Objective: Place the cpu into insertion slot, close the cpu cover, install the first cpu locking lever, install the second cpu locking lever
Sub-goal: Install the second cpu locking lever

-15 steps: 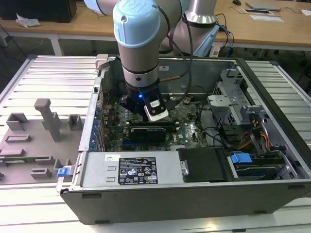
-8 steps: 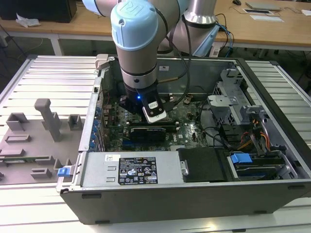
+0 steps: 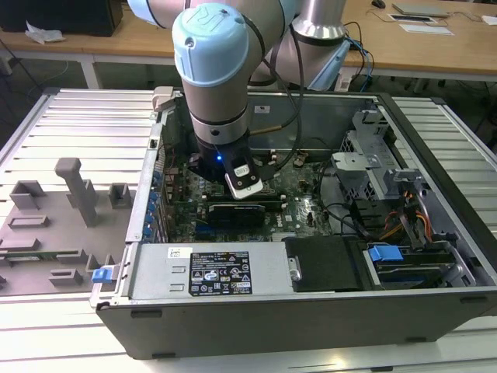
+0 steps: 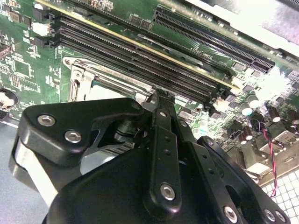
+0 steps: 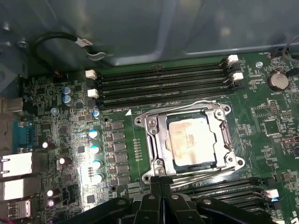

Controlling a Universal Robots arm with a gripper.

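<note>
Just beyond my gripper (image 5: pixel 159 186), whose jaws are pressed together, I see the cpu (image 5: pixel 191 140) seated under the closed cpu cover (image 5: pixel 156 140).

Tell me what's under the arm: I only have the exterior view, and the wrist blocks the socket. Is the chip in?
Observer: Yes. In the first wrist view the chip lies flat in place.
Operator: And the cover?
Observer: The cover is down, framing the chip through its window.
Operator: Where's the gripper?
Observer: The gripper is shut, with its tips at the cover's edge, beside a thin wire lever. I can't tell whether that lever is latched.
</note>
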